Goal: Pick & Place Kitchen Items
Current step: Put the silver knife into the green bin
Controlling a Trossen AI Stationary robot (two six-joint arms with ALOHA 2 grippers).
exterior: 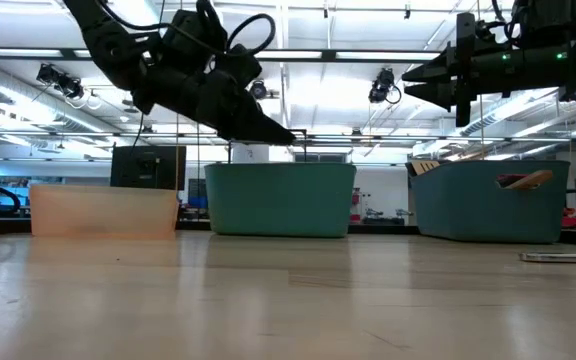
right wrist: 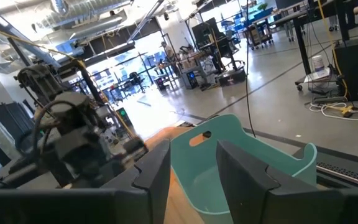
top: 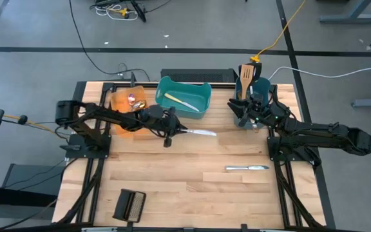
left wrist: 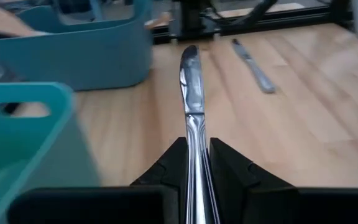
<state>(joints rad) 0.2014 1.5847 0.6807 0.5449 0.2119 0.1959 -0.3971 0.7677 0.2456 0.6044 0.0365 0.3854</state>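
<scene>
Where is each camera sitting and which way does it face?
High: overhead, straight down; both arms, table.
Low: table height, level; arms overhead, bins.
Left wrist: along left gripper holding knife.
Right wrist: past open right gripper, raised, toward teal bin.
Shared: high and left wrist both show the second knife.

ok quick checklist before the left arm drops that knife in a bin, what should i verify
1. Grip on the held knife: the left end effector is shut on its handle, blade pointing straight ahead. ok
2. Knife lifted off the table: the low view shows it well above the wood. ok
3. Position over the middle teal bin: the knife is beside the bin, not over it. not ok
4. Room in that bin: only one pale utensil lies inside. ok
5. Right end effector out of the way: open, above the far teal bin. ok
6. Second knife flat on the table. ok
</scene>
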